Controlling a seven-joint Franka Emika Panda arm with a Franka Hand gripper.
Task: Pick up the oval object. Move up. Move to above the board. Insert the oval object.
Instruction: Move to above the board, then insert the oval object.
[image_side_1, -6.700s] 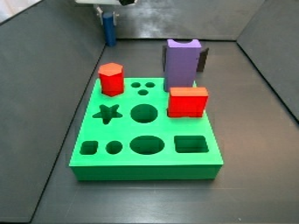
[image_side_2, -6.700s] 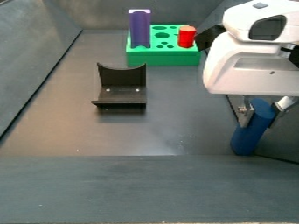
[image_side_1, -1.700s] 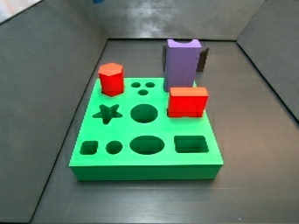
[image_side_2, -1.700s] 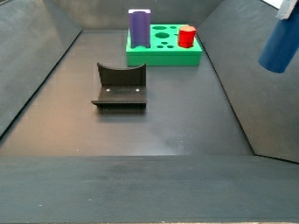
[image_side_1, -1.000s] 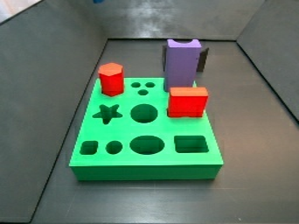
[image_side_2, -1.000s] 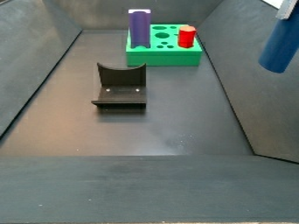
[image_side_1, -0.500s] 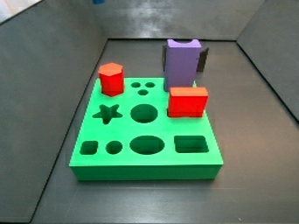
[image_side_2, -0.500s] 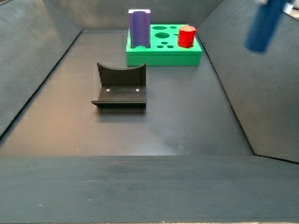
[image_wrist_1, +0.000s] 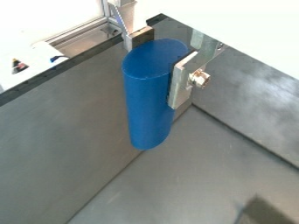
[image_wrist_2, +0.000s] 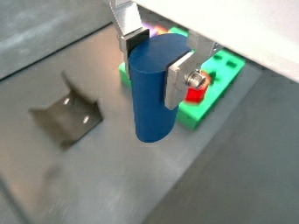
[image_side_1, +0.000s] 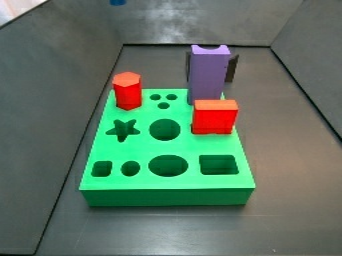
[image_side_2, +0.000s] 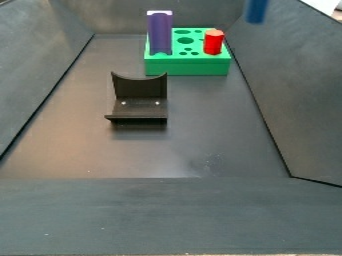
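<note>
Oval object (image_wrist_1: 149, 96): smooth blue peg, clamped in claw (image_wrist_1: 155, 66).

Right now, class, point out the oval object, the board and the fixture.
oval object (image_wrist_1: 149, 96), wrist view, middle of its blue side.
board (image_side_1: 194, 165), side view, bare green top face.
fixture (image_side_2: 136, 101), side view, its dark upright back.

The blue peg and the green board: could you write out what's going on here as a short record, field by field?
gripper: shut on the oval object, raised high above the floor
oval object: dark blue peg, upright between the fingers
board: green slab on the floor, oval hole unfilled
on the board: purple block, red hexagonal block, red square block
fixture: on the floor, apart from the board
task stage: peg lifted, not yet inserted
</note>
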